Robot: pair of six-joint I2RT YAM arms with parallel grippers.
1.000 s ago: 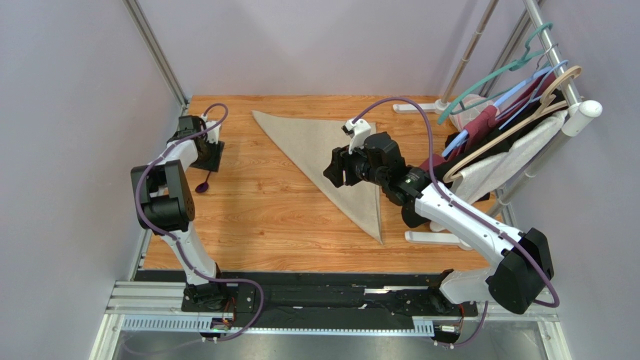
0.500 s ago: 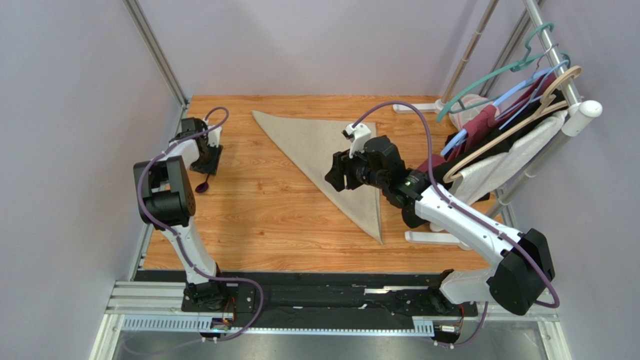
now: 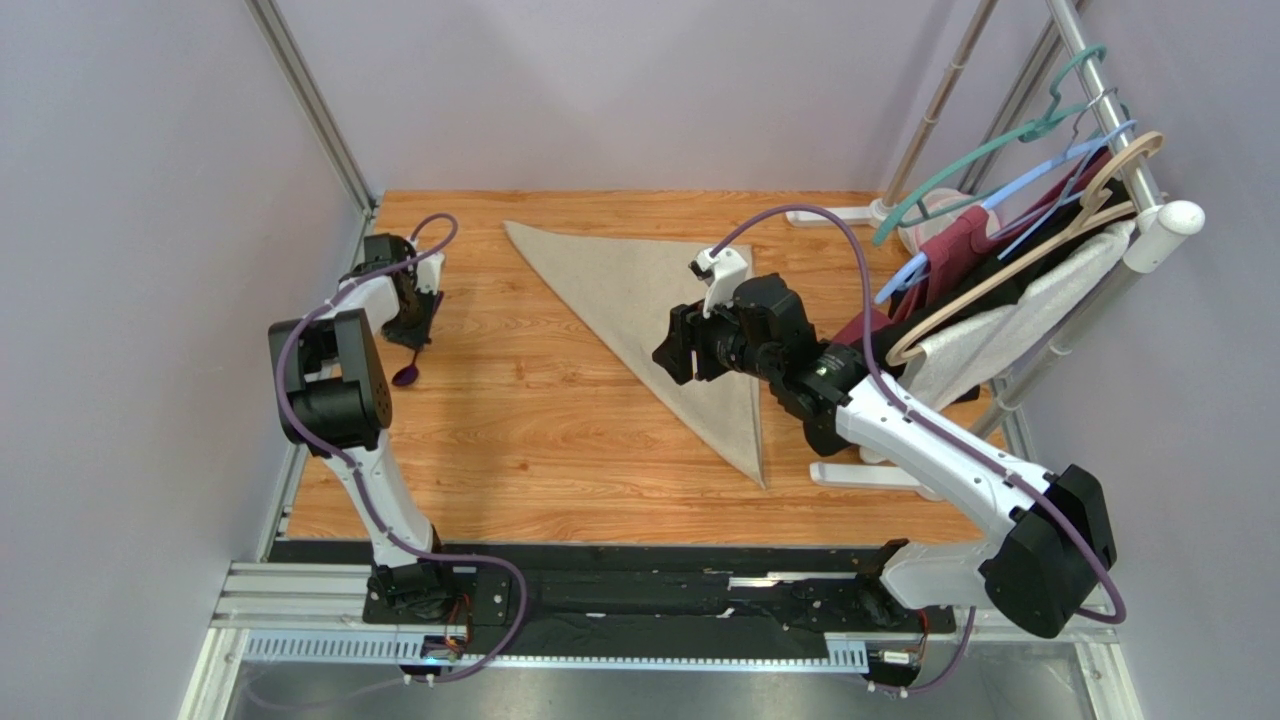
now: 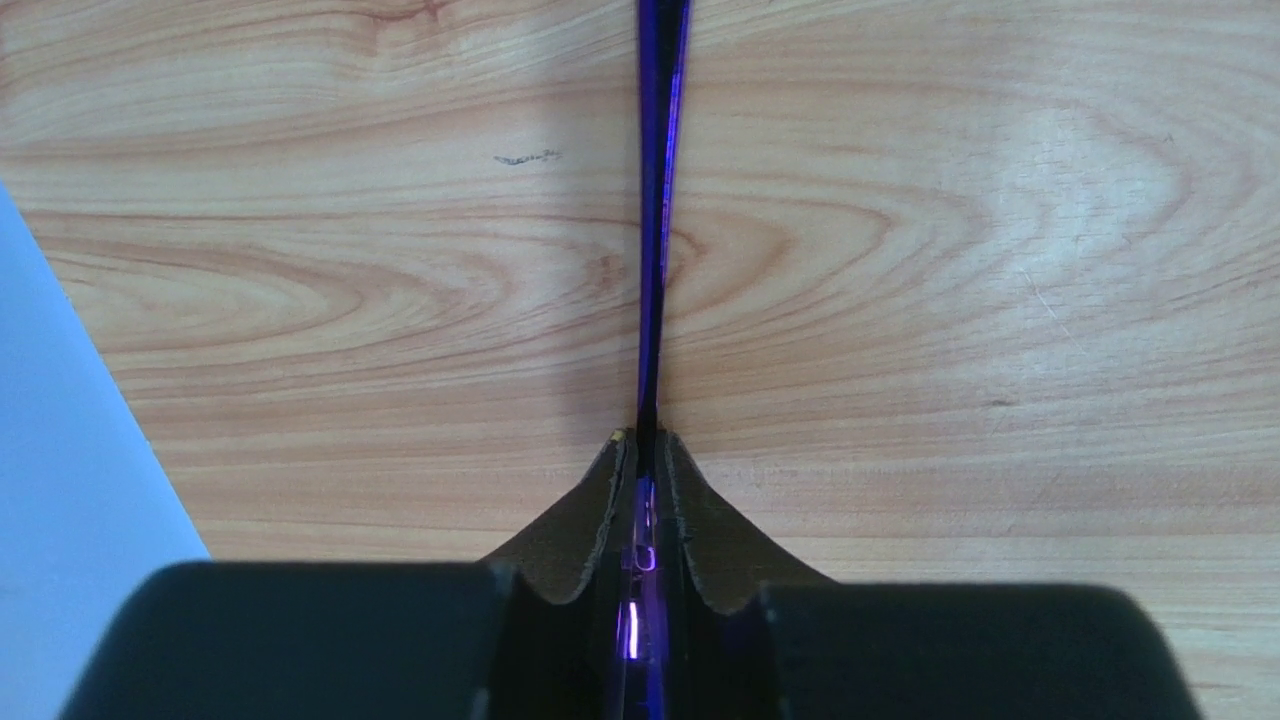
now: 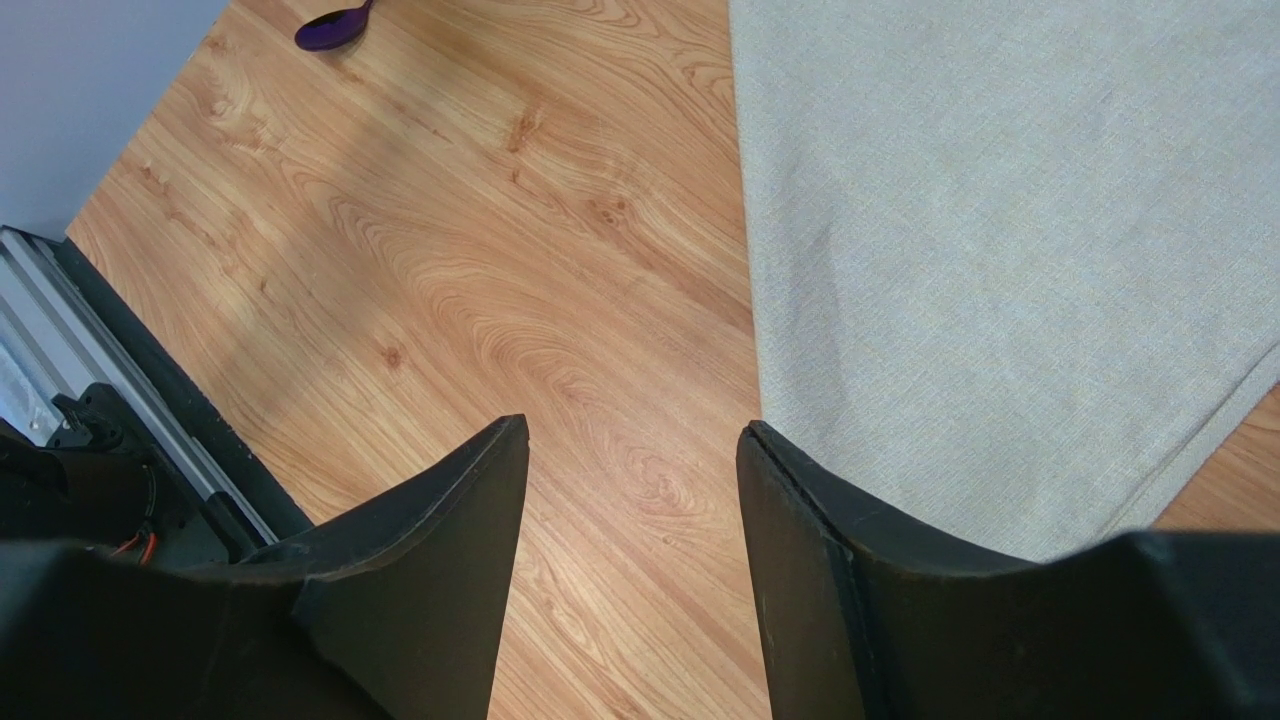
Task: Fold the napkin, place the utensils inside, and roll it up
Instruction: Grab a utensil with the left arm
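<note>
Left fingers (image 4: 619,477) pinched shut on utensil (image 4: 655,225) handle, 9 o'clock edge of worktop (image 3: 526,435). Right fingers (image 5: 436,585) wide, empty, over edge of folded napkin (image 3: 646,300), 1 o'clock. Risk: thin handle pivots or slips in narrow pinch during carry

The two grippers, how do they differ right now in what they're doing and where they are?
The left gripper is shut on the thin handle of a purple utensil, while the right gripper is open and holds nothing. The left gripper is over bare wood near the table's left edge; the right gripper is mid-table, at the edge of the napkin. Both have dark fingers and point down at the tabletop.
</note>
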